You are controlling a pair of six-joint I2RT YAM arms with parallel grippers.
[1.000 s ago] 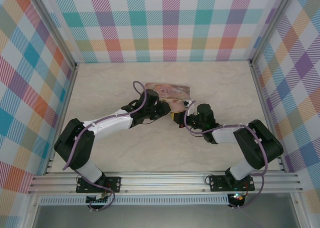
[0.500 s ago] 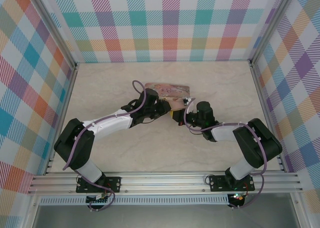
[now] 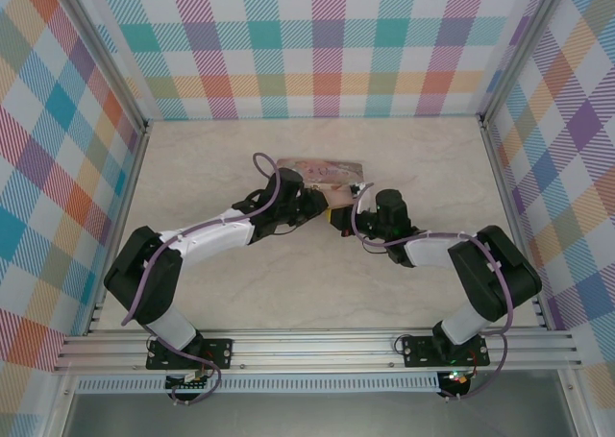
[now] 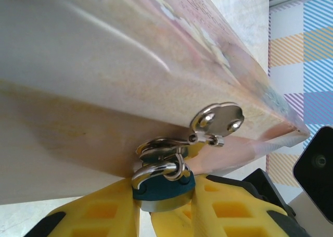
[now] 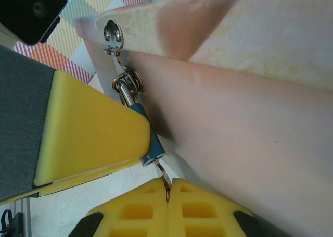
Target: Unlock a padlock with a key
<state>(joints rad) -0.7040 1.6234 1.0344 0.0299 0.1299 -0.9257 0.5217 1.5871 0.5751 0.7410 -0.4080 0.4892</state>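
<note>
1. My right gripper has its yellow fingertips pressed together on the head of the key. Only a thin sliver of the blade shows above them.
2. The key's tip meets the bottom end of the padlock. I cannot tell how deep it sits in the keyhole.
3. My left gripper is clamped on the padlock's blue body from both sides. Its jaws are only a little apart, which holds the lock steady for the key.
4. The padlock hangs by its shackle from the clasp on the near edge of the pink tin. The tin lies around the middle of the table, and the lock sits between my two grippers.
5. I judge the padlock to be light, rigid and smooth. It looks free to swivel on its ring, so I should hold it by the sides of the body and leave the bottom face clear.
6. The key looks thin, stiff and slick. It could slip in my pads or bend if I turn it off-axis, so I should hold the head flat and twist along the blade's line.
7. The tin is probably light and may slide if I pull on the lock.
</note>
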